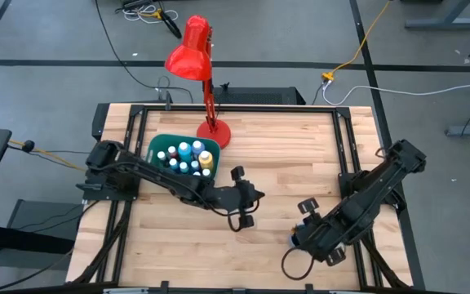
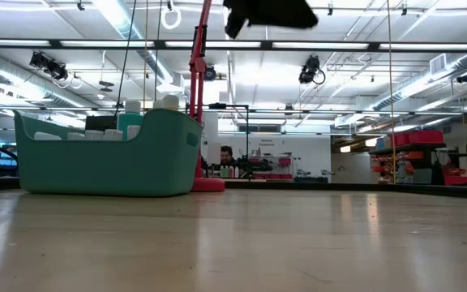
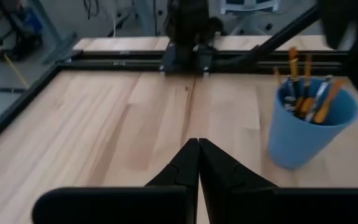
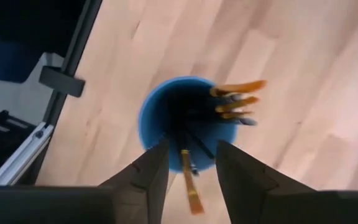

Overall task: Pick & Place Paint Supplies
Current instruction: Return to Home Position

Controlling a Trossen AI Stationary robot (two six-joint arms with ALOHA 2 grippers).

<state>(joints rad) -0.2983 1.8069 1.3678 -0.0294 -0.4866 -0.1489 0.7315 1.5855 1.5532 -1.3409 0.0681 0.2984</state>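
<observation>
Several white-capped paint bottles (image 1: 188, 157) stand upright in the teal bin (image 1: 157, 145), and their caps show above its rim in the low view (image 2: 136, 113). Orange-handled paintbrushes (image 3: 303, 87) stand in the blue cup (image 3: 303, 137), leaning on its rim. My right gripper (image 4: 191, 146) hangs open right above that cup (image 4: 151, 124), pointing down. One brush (image 4: 190, 180) rises out of the cup between its fingers, apart from both. My left gripper (image 3: 197, 146) is shut and holds nothing. It hovers above mid-table (image 1: 247, 200), between bin and cup.
A red desk lamp (image 1: 194, 53) stands with its round base (image 1: 215, 133) just behind the bin, its head over the far edge. Black frame rails (image 1: 345, 147) run along the table's sides. Bare wood (image 1: 292, 155) lies between the bin and the right arm.
</observation>
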